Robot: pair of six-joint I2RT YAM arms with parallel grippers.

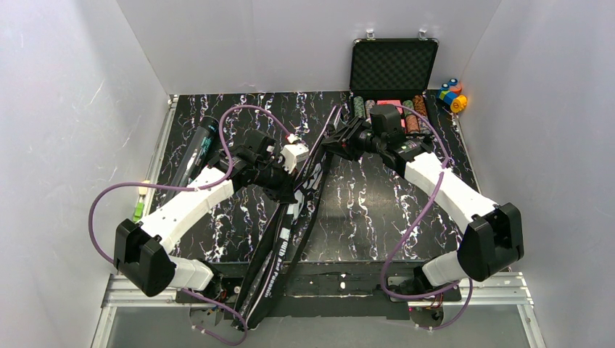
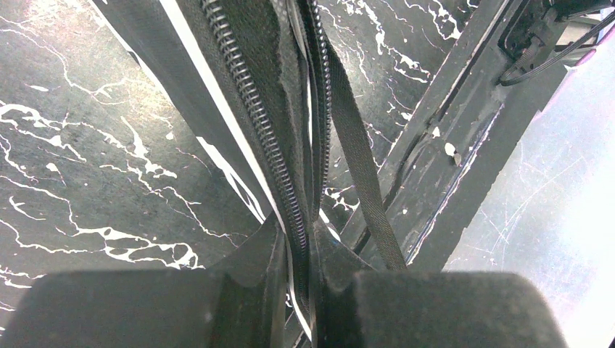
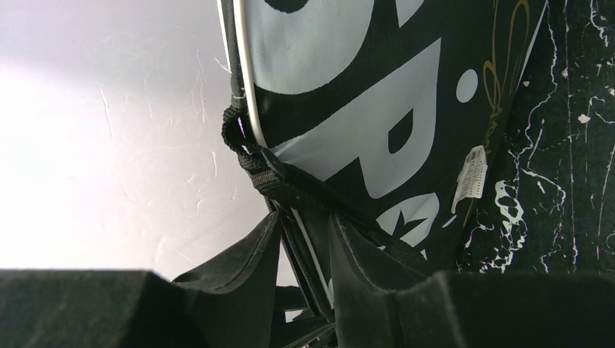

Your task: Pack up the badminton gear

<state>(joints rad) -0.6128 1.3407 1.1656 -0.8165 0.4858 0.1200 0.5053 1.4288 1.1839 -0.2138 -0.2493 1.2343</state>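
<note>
on marbled table (image 1: 362, 210), long black white-lettered bag (image 1: 286, 232)

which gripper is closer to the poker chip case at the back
Right. The right gripper is at the racket bag's far end, close to the poker chip case; the left gripper grips the bag farther toward the near edge.

A robotics lab test cell: plain white panels (image 1: 65, 109) wall in a black marbled table (image 1: 362, 210) on three sides; two white arms' bases are bolted to aluminium rails (image 1: 319, 290) behind each tool; purple cables (image 1: 101, 210) loop alongside.
</note>
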